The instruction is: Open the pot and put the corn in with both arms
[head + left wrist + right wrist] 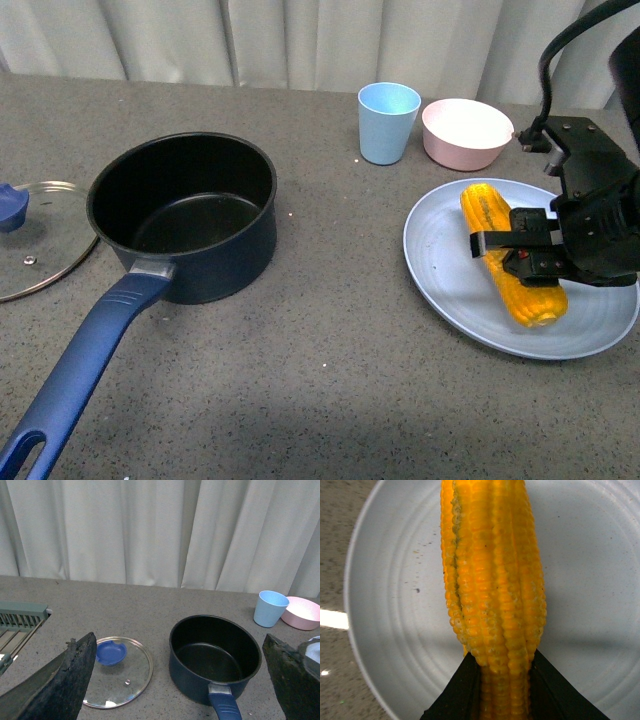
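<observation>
Though the right arm is mostly cropped at the frame edge, the right gripper (502,690) reaches down and clamps across the corn (487,208), hiding the cob's middle. The corn lies on a plate (440,262) well right of the open pot (240,250). The lid (45,240), partly cropped, lies just left of the pot. The left gripper (177,685) faces the pot, fingers spread wide and empty.

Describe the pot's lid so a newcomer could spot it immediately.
Start at the dark navy pot on the left half of the grey table. Just left of it, the lid lies flat. It alone is clear glass, steel-rimmed, with a blue knob.
</observation>
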Motion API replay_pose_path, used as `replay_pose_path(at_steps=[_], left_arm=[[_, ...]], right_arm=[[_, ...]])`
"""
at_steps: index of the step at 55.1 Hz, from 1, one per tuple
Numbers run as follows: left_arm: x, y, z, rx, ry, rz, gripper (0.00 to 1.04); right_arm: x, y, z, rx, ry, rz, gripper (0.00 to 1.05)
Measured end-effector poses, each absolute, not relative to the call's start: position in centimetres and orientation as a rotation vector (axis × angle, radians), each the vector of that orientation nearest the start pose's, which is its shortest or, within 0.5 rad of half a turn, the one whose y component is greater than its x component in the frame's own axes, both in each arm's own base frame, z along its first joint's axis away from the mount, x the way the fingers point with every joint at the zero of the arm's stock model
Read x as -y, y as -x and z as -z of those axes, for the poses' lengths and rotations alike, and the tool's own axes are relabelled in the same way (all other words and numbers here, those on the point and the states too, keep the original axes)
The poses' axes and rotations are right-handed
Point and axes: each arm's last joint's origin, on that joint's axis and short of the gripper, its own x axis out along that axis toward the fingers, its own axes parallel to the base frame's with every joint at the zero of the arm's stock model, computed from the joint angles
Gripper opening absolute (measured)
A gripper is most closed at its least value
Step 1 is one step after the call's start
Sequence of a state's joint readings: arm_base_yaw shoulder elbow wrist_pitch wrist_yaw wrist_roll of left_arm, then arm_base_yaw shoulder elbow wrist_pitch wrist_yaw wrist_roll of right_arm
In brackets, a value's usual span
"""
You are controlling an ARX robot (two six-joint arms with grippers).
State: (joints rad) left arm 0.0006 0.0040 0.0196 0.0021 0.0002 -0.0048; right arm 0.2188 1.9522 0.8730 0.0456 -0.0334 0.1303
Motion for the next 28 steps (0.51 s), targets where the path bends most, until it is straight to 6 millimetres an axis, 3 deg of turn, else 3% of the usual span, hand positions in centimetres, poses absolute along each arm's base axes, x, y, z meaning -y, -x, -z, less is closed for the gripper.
replay_pose_path(at_steps=[7,14,28], left_arm=[[0.0,-9.7,-17.0,0.018,0.005,0.0,0.98],[0.0,-9.7,-17.0,0.018,0.005,0.0,0.98],[0.0,-9.7,-17.0,0.018,0.005,-0.001,0.98]], right_arm=[[-7.4,-32.2,-10.2,-1.017,-0.16,-0.261,0.16],[-9.0,-32.2,-12.3,-0.991,-0.313,-0.408,0.14],[-16.6,-33.7,-13.9,-1.018,-0.453,-0.607,0.12]])
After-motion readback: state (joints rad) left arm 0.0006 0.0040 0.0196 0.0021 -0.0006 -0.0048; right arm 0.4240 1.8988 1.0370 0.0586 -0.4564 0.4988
